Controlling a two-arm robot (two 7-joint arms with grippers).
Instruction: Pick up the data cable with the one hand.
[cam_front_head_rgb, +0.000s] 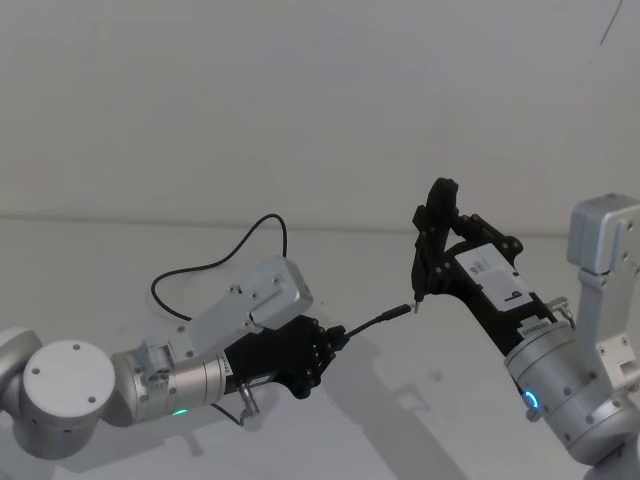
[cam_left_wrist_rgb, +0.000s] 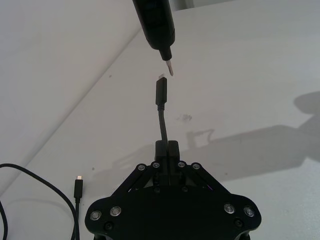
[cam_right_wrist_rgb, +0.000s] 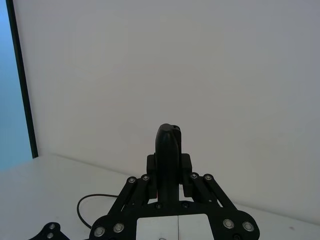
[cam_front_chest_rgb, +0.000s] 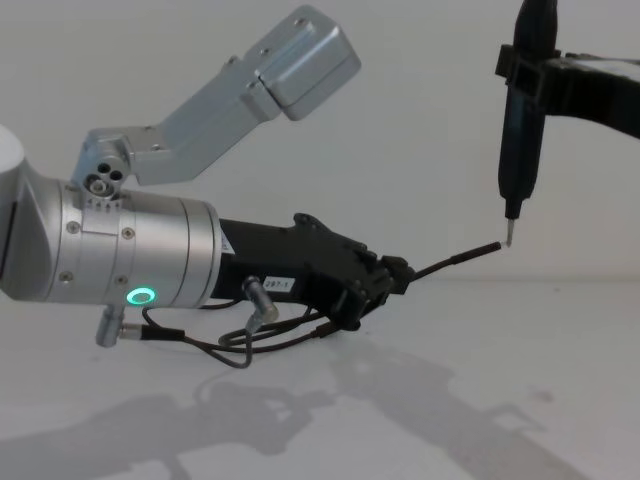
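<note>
Left gripper (cam_left_wrist_rgb: 165, 148): fingers pinched together on the data cable (cam_left_wrist_rgb: 161, 112) just behind one plug, held clear of the table (cam_front_head_rgb: 330, 420).
Data cable: gripped end juts stiffly toward 2 o'clock in the head view; the rest trails in a loop at 10 o'clock behind the arm, its free plug (cam_left_wrist_rgb: 78, 186) lying on the table.
Right gripper (cam_front_head_rgb: 430, 262): fingers clamped around a slim black tool (cam_front_chest_rgb: 522, 110), upright, its metal tip just beside the raised plug, seemingly not touching.
Handling: judged light and limp; only the short moulded end stays rigid, so that collar is probably the best hold. The thin cord may slip or sag.
</note>
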